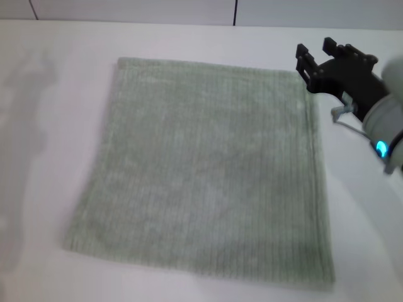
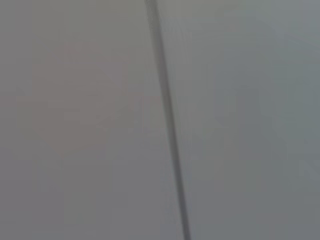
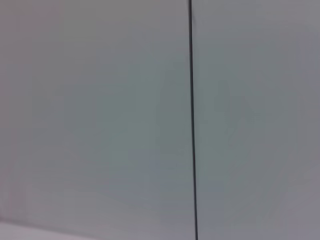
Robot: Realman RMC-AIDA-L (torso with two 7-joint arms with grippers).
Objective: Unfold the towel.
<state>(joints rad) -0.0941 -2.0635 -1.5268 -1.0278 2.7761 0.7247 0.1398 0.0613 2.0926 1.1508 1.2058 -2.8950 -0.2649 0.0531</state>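
The towel (image 1: 204, 167) lies spread out flat on the white table (image 1: 56, 126). It is one big pale green sheet with thin lines running down it. All four of its sides can be seen. A thin sewn edge runs down the side nearest the right gripper.

The right gripper (image 1: 313, 53) is black and sits up in the air just past the far corner of the towel on that side. Its two short fingers (image 1: 303, 54) point toward the wall at the back. There is a small gap between them, so the gripper is open a little. Nothing is held between the fingers. They hold no cloth, and the tips hang well clear of the corner. The towel spreads away from the fingertips, off to their left and toward the near side of the table. Behind the fingers, the arm (image 1: 383, 119) is pale grey, with a small blue light (image 1: 381, 148) glowing on it.

The left gripper does not show in any view. On the table beyond the towel's other side there is a soft grey shadow (image 1: 25, 113).

Both wrist views show only a plain pale wall (image 3: 100, 120) with one thin dark line (image 3: 192, 120) running down it. No towel and no fingers show there.
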